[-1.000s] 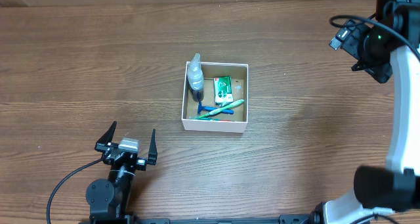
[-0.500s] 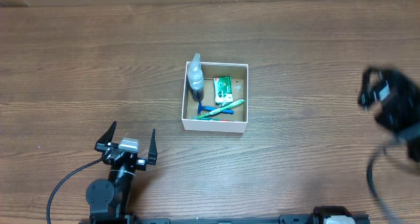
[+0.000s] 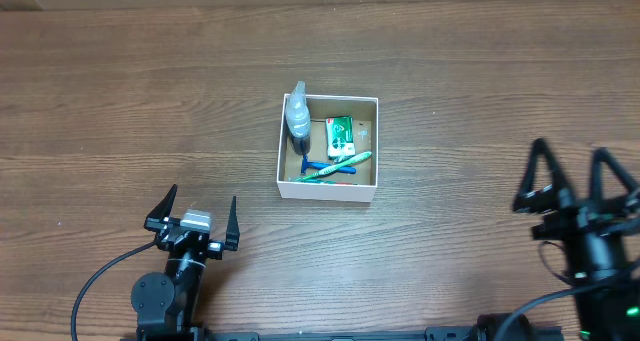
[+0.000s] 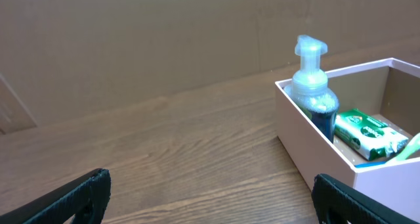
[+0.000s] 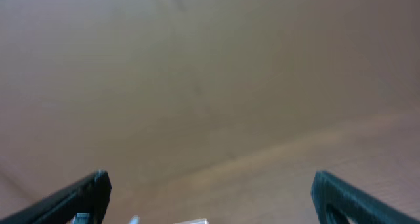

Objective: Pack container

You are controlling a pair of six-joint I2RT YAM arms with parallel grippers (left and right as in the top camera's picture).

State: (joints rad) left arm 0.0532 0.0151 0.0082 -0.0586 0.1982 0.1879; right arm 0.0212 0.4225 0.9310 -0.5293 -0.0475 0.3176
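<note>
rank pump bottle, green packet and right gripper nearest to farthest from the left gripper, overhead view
From the left gripper:
1. pump bottle, at the container's left wall
2. green packet, farther right inside it
3. right gripper, far right side

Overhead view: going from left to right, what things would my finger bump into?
left end effector → container (bottle, then green packet inside) → right end effector

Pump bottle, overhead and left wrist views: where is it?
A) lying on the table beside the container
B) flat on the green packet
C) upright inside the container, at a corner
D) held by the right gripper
C: the pump bottle stands upright inside the container, in one corner.
</note>
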